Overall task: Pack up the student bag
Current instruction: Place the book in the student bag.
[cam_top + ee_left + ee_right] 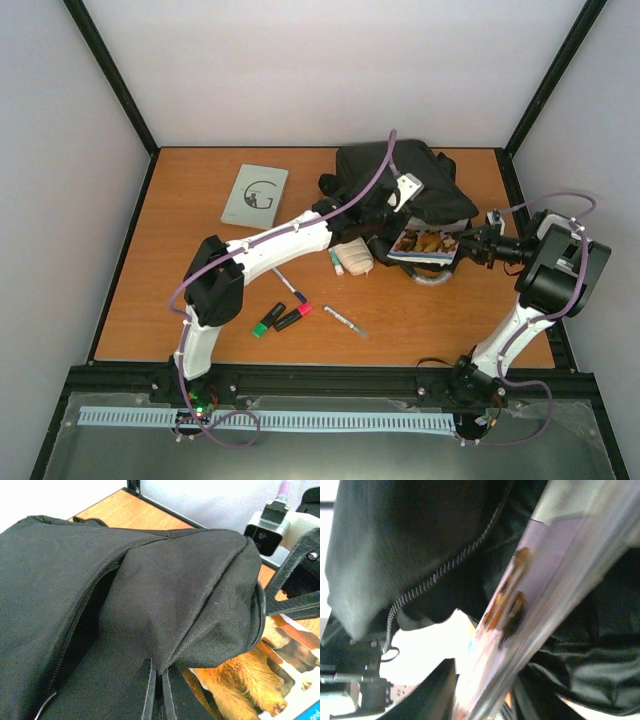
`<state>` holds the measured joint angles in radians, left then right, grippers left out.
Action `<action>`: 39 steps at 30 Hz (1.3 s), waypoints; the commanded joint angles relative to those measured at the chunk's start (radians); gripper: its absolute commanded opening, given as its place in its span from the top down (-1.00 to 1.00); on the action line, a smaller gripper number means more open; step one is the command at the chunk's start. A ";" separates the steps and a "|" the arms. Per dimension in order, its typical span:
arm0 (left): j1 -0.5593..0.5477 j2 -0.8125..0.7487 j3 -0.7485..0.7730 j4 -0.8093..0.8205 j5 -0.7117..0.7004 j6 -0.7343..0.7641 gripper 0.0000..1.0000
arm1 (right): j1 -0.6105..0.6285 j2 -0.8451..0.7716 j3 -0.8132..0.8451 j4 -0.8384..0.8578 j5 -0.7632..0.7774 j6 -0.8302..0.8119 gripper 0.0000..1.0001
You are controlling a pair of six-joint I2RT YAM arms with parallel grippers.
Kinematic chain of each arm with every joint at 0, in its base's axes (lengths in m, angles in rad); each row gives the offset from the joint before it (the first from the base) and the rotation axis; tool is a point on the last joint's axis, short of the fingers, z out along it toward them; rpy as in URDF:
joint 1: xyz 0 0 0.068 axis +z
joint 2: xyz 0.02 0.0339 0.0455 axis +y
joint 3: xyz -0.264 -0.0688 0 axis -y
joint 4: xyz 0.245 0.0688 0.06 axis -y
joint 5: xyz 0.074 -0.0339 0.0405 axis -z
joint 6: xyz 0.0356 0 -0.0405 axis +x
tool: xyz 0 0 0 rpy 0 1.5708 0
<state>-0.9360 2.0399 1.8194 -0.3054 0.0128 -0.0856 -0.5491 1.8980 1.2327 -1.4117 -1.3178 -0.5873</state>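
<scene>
The student bag (400, 178), a black backpack, lies at the back of the table. My left gripper (383, 217) is shut on a fold of its fabric (165, 605) at the front edge, fingertips (149, 685) pinched together, lifting the flap. A picture book with dogs on its cover (425, 243) pokes out from under that flap (260, 680). My right gripper (466, 243) is at the book's right end. In the right wrist view the book (545, 580) runs blurred between the parted fingers (432, 695), while the bag's zip (435, 575) stays sharp.
A grey book (255, 193) lies at the back left. The cream pencil case (352, 257) sits beside the bag. Nearer the front lie a green marker (268, 320), a red marker (293, 316) and two pens (345, 321) (288, 283). The frame post (535, 90) stands close on the right.
</scene>
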 commanded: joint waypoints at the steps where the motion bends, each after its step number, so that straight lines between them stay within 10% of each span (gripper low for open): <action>1: 0.003 -0.069 -0.008 0.095 0.026 0.000 0.98 | 0.005 0.018 0.012 0.074 0.084 0.063 0.27; 13: 0.013 -0.076 -0.056 0.092 -0.046 -0.038 0.98 | 0.002 -0.181 -0.077 0.315 0.389 0.231 -0.29; 22: 0.062 -0.074 -0.059 0.091 -0.014 -0.166 0.98 | 0.025 -0.441 -0.125 0.337 0.549 -0.067 -0.25; 39: 0.109 -0.011 -0.007 0.040 0.073 -0.299 0.98 | 0.615 -0.758 -0.224 0.389 0.984 -0.478 -0.12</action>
<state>-0.8558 2.0377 1.7439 -0.2977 0.0422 -0.3149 -0.0414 1.2186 1.0252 -1.0893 -0.5037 -0.9901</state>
